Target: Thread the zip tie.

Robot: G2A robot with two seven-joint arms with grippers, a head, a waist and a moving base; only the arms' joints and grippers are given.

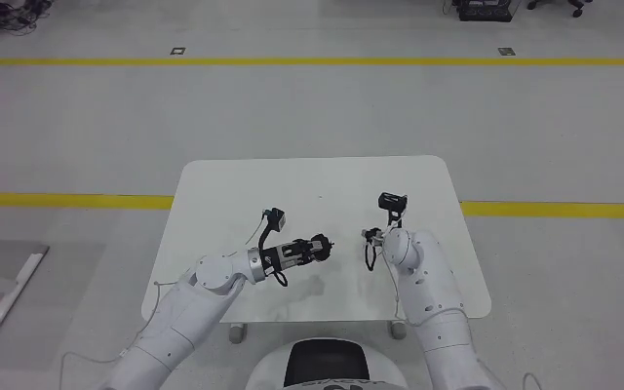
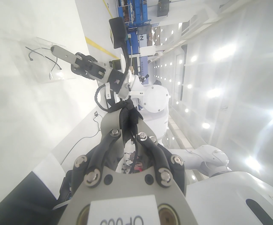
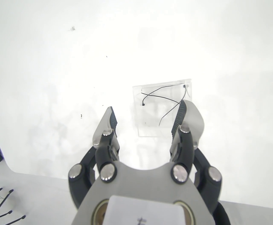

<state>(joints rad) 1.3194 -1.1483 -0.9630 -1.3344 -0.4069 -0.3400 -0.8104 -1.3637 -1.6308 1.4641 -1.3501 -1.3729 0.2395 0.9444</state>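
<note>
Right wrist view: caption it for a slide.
Right gripper, jaws open, facing a clear tray of loose black zip ties on the white table.

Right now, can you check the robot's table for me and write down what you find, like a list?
Surface: white table with a few dark specks.
Job's things: three black zip ties lie crossed in a clear tray; none is threaded yet.
Clutter: thin black strands by the table edge; cannot tell what they are.
Grippers: right gripper is open, hanging over the tray. Left gripper is shut, away from the tray.
Cables: a black cable loops at the right wrist; a thin cord lies on the floor.
Surroundings: yellow floor lines and blue racks far off.
</note>
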